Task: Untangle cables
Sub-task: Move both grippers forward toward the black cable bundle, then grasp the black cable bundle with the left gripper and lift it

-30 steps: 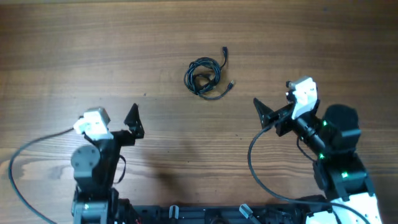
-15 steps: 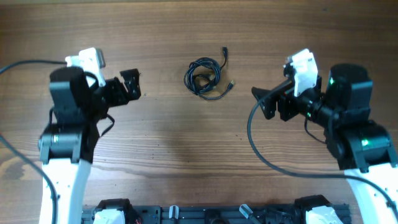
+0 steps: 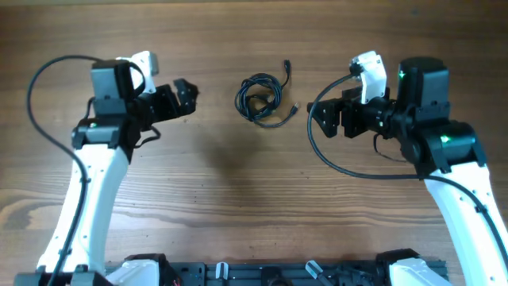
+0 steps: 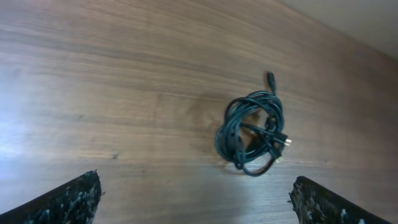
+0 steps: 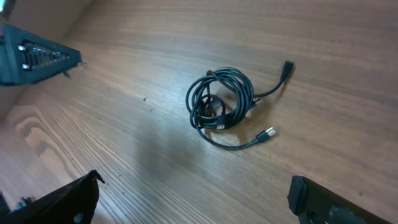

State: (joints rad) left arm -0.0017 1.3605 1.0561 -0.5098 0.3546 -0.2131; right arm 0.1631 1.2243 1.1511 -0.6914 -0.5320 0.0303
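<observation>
Now the left gripper [image 3: 187, 95] hangs wide open at 9 o'clock from the cables [image 3: 260, 97], holding nothing. The cables lie in a small tangled bundle on the wooden table [image 3: 238, 199]. At 3 o'clock, the right gripper [image 3: 316, 121] is wide open and empty too.

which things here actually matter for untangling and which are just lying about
Part of the job:
- small bundle of thin black cables, two plug ends sticking out
- left end effector and right end effector, both open, one on each side of it, neither touching it

Just there:
- brown wooden table
- thick black wires on the arms
</observation>
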